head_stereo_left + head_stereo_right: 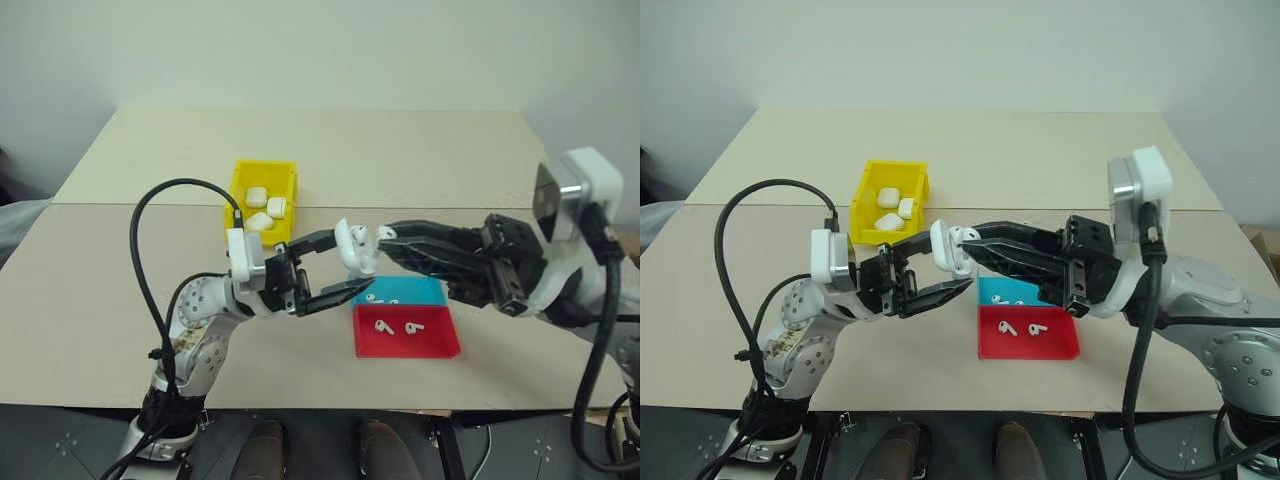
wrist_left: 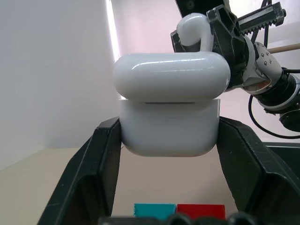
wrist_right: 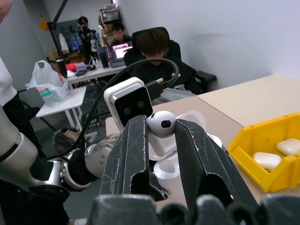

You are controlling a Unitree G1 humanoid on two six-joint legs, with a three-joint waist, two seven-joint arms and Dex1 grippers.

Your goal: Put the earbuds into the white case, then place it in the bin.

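Gripping the open white case above the table, the left gripper is clenching it. The right gripper is pinching an earbud just over it.

We find no legible text, label, brand, number or sign on any item in view. The white case, the bin and both trays carry no readable markings. The laptop screen in the background is too small to read.
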